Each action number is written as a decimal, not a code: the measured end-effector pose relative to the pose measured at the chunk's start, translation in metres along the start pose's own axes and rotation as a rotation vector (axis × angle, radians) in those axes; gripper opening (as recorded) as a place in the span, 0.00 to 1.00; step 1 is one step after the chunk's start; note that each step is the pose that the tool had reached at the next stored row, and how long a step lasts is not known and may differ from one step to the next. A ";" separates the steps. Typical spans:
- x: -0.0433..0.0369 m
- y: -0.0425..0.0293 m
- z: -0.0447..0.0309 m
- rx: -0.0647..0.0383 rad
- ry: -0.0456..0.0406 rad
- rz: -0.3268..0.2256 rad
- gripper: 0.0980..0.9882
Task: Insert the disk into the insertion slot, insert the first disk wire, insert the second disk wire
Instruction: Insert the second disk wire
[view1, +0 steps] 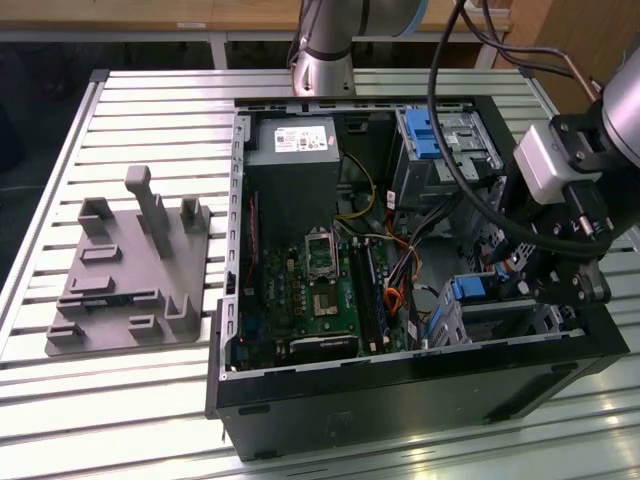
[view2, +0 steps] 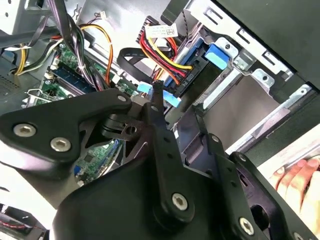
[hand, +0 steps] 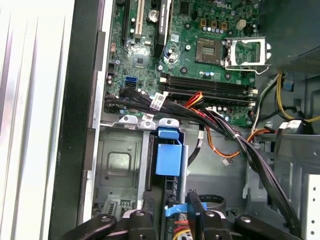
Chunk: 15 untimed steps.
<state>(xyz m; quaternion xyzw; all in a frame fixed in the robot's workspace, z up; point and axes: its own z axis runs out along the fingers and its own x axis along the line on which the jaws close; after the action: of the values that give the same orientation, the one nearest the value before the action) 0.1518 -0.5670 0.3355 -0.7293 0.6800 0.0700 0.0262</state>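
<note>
exterior view, setup: open PC case (view1: 400, 400) sits on the slatted desk (view1: 120, 400), over toward the desk edge on the exterior view's right; a grey moulded fixture (view1: 130, 270) lies near the opposite edge
exterior view, disk: the disk (view1: 468, 290) shows its blue carrier inside the insertion slot (view1: 450, 322), down in the case's near corner on the exterior view's right, so it looks seated to me
exterior view, arm: the arm (view1: 575, 170) hangs over that same corner, reaching down into the case
second wrist view, pincer: the pincer (view2: 157, 95) is part open with no plug gripped, just beside the disk's (view2: 200, 62) connector end
second wrist view, wires: a red, yellow and black wire bundle (view2: 160, 55) runs right up to that end; can't tell if it's pushed fully home
second wrist view, extra: a person's hand (view2: 295, 175) rests outside the case wall
first wrist view, pincer: pincer (hand: 172, 206) is part open with a clear gap between its fingers, in line with the disk (hand: 167, 157) in the insertion slot (hand: 120, 165); motherboard (hand: 200, 40) beyond
step: my guess is a wire step, with the disk part done
what it calls for: squaring the plug to the socket and a straight push, since the loose cables crowd that spot
</note>
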 end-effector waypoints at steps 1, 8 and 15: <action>-0.0009 0.0002 -0.0032 0.000 -0.0002 0.000 0.33; -0.0064 0.0019 -0.0345 0.000 0.0000 0.000 0.33; -0.0117 0.0036 -0.0658 0.001 0.0001 0.000 0.33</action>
<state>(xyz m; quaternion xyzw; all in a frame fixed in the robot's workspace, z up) 0.1519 -0.5645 0.4023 -0.7294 0.6800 0.0696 0.0267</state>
